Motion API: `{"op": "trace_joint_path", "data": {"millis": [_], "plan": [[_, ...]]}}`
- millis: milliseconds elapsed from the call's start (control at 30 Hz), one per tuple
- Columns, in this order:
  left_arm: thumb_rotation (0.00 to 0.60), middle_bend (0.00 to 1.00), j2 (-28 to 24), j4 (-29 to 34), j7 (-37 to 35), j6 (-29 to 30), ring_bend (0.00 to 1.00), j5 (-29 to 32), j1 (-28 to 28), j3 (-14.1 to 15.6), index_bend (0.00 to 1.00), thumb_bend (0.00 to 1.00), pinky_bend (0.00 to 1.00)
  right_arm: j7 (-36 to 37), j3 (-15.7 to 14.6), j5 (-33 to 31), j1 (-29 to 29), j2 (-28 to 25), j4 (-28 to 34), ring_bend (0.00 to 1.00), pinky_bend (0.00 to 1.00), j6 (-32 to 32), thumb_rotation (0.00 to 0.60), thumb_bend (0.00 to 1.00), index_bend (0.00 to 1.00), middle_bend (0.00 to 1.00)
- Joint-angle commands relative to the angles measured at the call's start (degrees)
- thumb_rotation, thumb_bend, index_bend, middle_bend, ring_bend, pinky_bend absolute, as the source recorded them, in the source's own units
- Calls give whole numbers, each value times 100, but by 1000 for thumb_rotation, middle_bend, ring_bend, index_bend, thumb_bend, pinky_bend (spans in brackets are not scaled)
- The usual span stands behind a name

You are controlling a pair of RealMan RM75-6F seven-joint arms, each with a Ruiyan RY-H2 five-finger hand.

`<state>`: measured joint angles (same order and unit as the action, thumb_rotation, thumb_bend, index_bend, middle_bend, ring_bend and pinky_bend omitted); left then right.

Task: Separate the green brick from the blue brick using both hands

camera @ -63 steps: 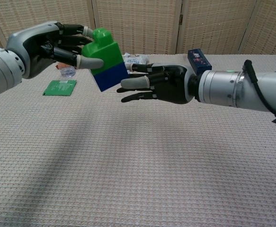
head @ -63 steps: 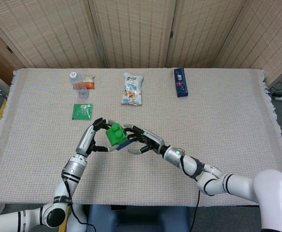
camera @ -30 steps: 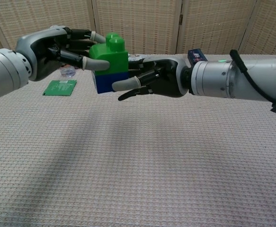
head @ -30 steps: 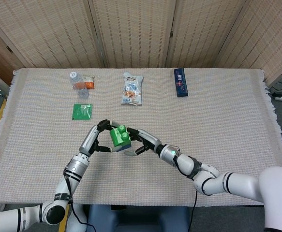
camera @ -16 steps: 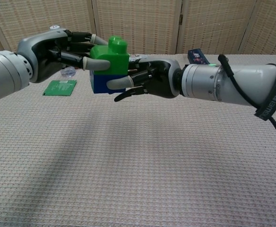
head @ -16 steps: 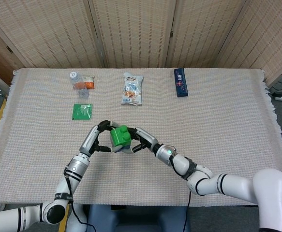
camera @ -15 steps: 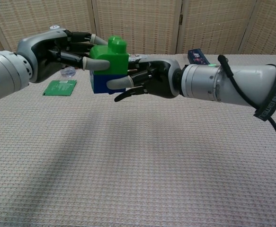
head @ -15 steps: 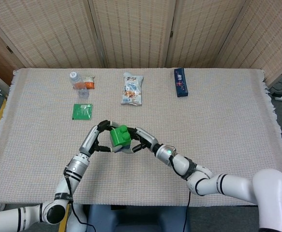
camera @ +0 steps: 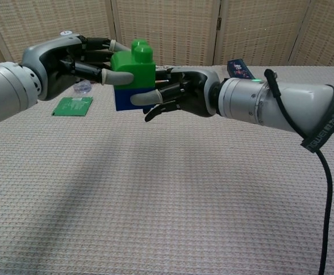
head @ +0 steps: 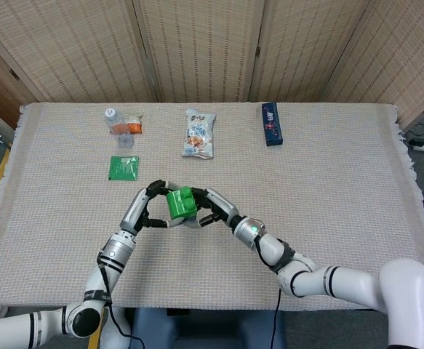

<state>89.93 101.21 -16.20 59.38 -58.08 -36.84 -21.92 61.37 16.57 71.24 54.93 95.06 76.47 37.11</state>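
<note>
- Your left hand (camera: 69, 57) pinches the green plastic brick (camera: 133, 69) from its own side, clear of the seam.
- Your right hand (camera: 181, 94) clamps the blue plastic brick (camera: 131, 97) stacked beneath, leaving you opposing grips for pulling.
- Both bricks hang between the hands, above the woven tablecloth (camera: 155, 200).

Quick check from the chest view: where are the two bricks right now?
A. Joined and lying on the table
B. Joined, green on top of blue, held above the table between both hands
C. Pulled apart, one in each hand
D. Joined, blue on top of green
B: the green brick sits on the blue brick, and the left hand and right hand grip the stack above the table.
</note>
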Motion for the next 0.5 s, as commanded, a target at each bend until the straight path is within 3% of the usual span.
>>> {"op": "trace_joint_path", "data": {"millis": [33, 500], "plan": [[600, 834, 8, 18, -38, -4, 412, 24, -9, -37, 638, 241, 82, -149, 42, -71, -33, 63, -36, 543, 444, -20, 600, 313, 816, 561], [600, 834, -63, 248, -218, -15, 412, 82, -64, -262, 638, 242, 78, -428, 151, -121, -129, 248, -172, 546, 448, -184, 600, 313, 819, 563]]}}
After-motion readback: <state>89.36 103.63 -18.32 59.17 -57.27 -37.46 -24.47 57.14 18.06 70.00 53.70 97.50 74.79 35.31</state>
